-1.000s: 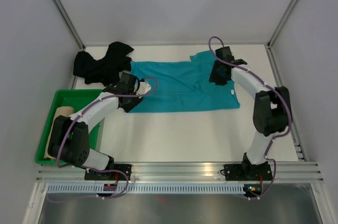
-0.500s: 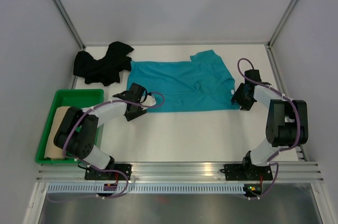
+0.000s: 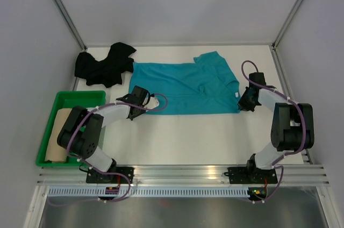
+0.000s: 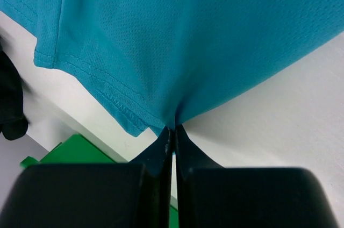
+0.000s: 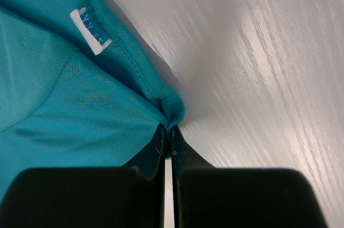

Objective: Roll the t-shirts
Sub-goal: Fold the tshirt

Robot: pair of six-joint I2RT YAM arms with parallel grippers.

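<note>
Nearest to us, off the teal t-shirt's (image 3: 183, 85) near-left corner, sits the green tray (image 3: 80, 96) w/ a tan rolled t-shirt (image 3: 58, 136) lying inside. That one looks finished.

Now the action. The left gripper (image 4: 172, 131) is right on the teal t-shirt's near-left corner, jaws pinched tight on the hem, and the mesh puckers into the tips in the wrist view. The right gripper (image 5: 167, 131) is on the near-right corner, just below the white label (image 5: 90, 33), clamped on a small fold of fabric. So both ends of the near edge are held.

The teal t-shirt itself lies spread flat on the white table (image 3: 188, 136), long axis left-to-right, sleeve end to the right.

Furthest back, the black t-shirt (image 3: 102, 66) is crumpled at the teal t-shirt's far-left end. It's right against it, and I can't tell if they overlap.

My read: the roll hasn't begun, this is the opening grab. To do it well:
- Lift both corners together, low and level.
- Keep light tension across the hem so the edge stays straight.
- Pull it toward the table's near edge in step.

Both pinches are thin, so no yanking, esp. on the left. The right end looks thicker, so the roll prob goes cone-shaped unless that side is kept snug. Also don't drag the fabric into the black heap.
</note>
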